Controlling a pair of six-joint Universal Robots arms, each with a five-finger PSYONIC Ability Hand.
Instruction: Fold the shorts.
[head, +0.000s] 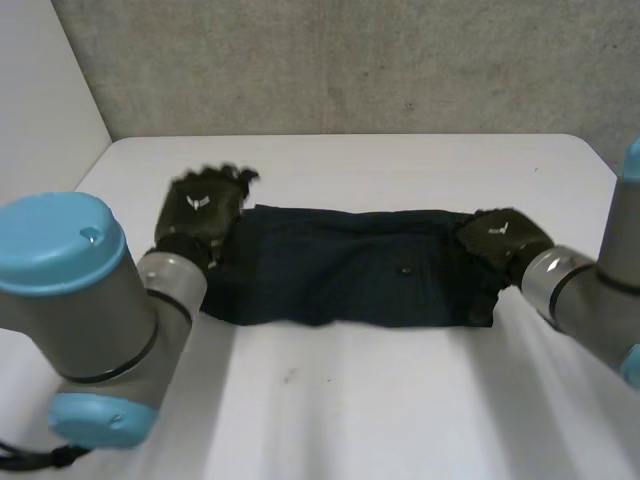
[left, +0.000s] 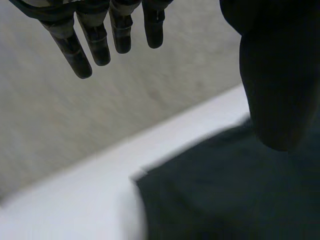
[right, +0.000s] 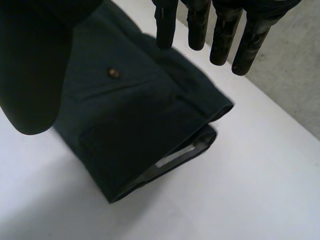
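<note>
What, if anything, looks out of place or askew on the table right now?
Nothing is spilled or damaged. The dark shorts lie flat; at the end by the right hand their layers sit slightly offset, with a pale strip peeking out between them.

Shorts (head: 350, 265): dark navy, near black, plain, one tone throughout. Button (right: 113, 73) on them: small, brownish. Strip (right: 177, 155) inside open end: pale grey. Table (head: 400, 400): white, few faint dark specks. Wall (head: 350, 60) behind: mottled grey, concrete look. Left hand (head: 203, 210), right hand (head: 500, 235): black, small white mark on back of each. Left arm (head: 80, 300), right arm (head: 590, 300): grey, light-blue caps.
</note>
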